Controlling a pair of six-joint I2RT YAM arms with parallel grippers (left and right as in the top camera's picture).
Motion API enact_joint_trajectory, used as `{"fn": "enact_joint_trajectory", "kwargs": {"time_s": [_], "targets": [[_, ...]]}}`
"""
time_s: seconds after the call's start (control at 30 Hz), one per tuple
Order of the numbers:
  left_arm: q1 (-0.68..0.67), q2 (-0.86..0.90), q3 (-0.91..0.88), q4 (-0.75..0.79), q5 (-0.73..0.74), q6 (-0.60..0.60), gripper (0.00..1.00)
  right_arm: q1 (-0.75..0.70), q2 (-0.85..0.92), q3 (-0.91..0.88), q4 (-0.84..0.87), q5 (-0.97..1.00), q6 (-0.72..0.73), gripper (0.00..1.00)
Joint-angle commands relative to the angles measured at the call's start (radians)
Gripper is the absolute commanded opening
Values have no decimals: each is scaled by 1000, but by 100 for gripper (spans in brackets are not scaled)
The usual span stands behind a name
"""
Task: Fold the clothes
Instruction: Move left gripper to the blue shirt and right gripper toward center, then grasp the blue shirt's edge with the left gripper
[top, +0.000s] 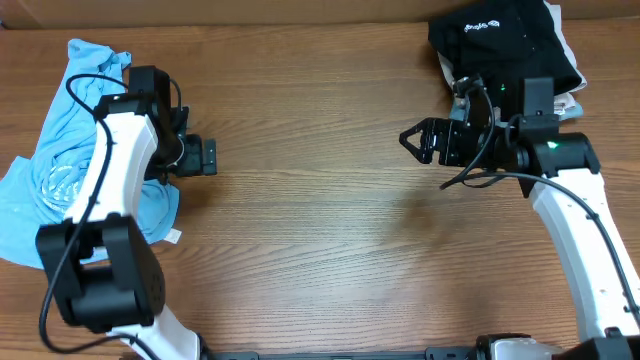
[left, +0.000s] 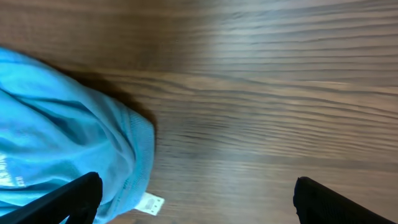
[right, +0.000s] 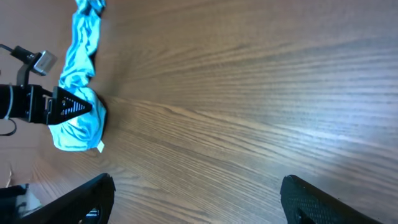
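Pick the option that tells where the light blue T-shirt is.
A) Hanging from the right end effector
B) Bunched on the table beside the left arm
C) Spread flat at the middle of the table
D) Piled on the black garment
B: the overhead view shows the light blue T-shirt crumpled on the table next to the left arm, far from the black garment at the opposite corner.

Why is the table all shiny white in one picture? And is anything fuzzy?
Right wrist view: glare from the light whitens the table at the lower right. Left wrist view: the wood grain looks smeared and soft, and the blue T-shirt throws a dark shadow beside it. Overhead view: evenly lit and sharp, with only faint shadows on the wood.
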Motion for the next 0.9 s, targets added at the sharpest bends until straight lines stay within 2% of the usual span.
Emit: {"fn": "enact_joint_trajectory", "kwargs": {"time_s": [0.0,0.1,0.63,0.77,0.87], "targets": [[20,60,14,2,-41,-26,100,7,10,16,5,-15,-7,88],[35,100,14,1,-78,-26,97,18,18,16,9,-7,-7,87],[58,250,14,5,-117,-26,100,37,36,16,10,26,-7,85],[58,265,14,5,-117,-26,91,37,38,16,9,26,-7,84],[58,265,14,11,-119,-25,74,37,38,16,10,26,-7,84]]}}
